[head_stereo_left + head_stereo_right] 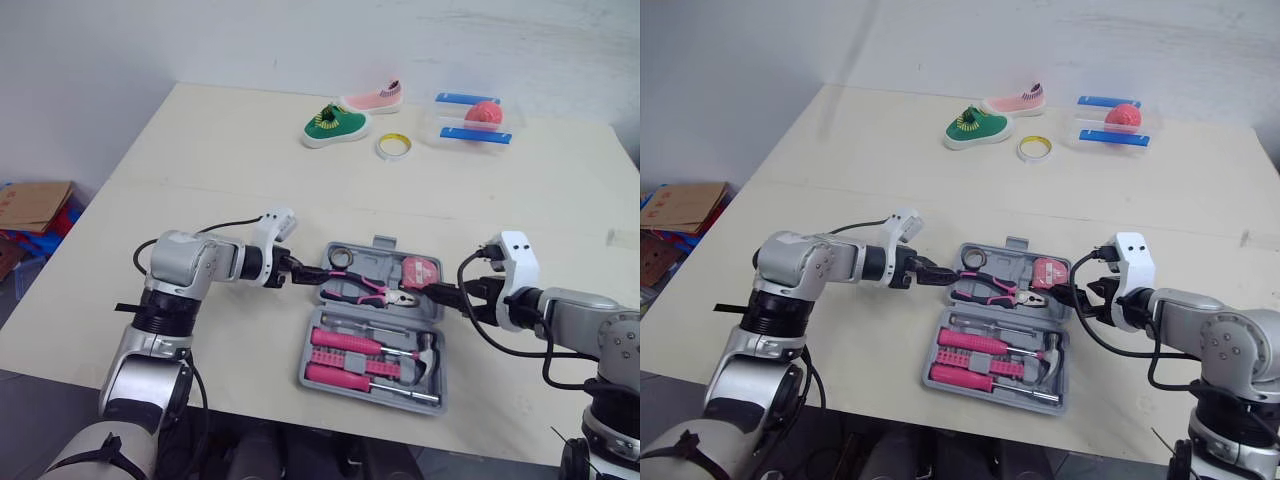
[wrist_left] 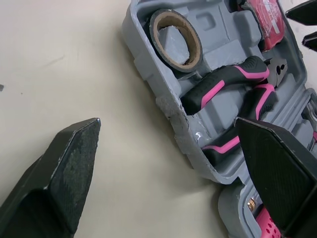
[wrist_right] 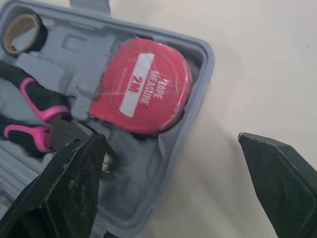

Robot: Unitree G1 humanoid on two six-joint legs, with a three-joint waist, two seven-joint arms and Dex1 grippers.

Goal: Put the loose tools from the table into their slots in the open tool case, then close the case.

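Observation:
The grey tool case [image 1: 303, 372] lies open near the table's front edge. Its far half holds a tape roll [image 2: 176, 32], pink-and-black pliers [image 1: 365, 290] and a red tape measure [image 3: 141, 87]. The near half holds pink-handled screwdrivers [image 1: 345, 340] and a hammer [image 1: 425, 355]. My left gripper [image 1: 308, 276] is open at the left edge of the far half, its fingers standing either side of that rim by the pliers' handles. My right gripper [image 1: 447, 296] is open at the right edge, straddling the rim beside the tape measure.
At the far side of the table lie a green shoe [image 1: 335, 125], a pink shoe [image 1: 372, 98], a yellow tape ring [image 1: 394, 146] and a clear box with blue clips [image 1: 472, 120]. Cardboard [image 1: 35, 205] lies on the floor to the left.

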